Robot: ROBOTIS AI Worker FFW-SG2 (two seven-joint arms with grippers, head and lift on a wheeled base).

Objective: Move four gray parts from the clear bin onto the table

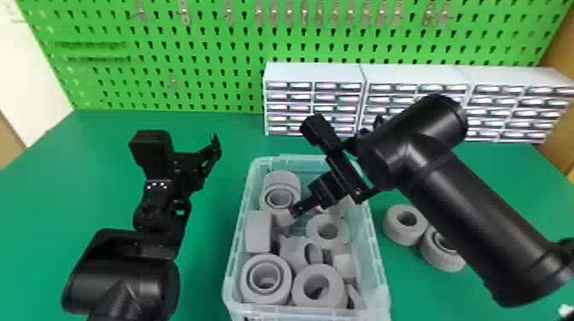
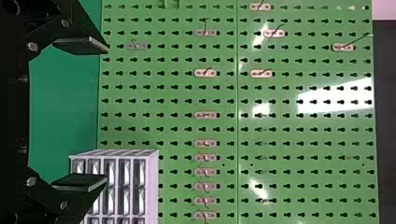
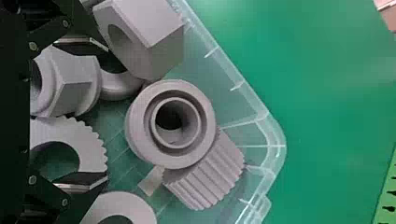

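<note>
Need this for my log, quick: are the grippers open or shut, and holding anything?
Left gripper: open, holding nothing.
Right gripper: open over the gray parts, none clamped.

Ten or more gray parts are on view: at least eight gray parts [image 1: 337, 284] in one clear bin [image 1: 376, 264] and two round gray parts [image 1: 390, 230] on one green table [image 1: 85, 170]. Three drawer cabinets [image 1: 314, 73] and one green pegboard [image 1: 205, 72] are pictured.

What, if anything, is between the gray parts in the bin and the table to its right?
The clear bin's right wall, so they'd likely need lifting over it. Beyond it, two gray parts lie on the table.
</note>
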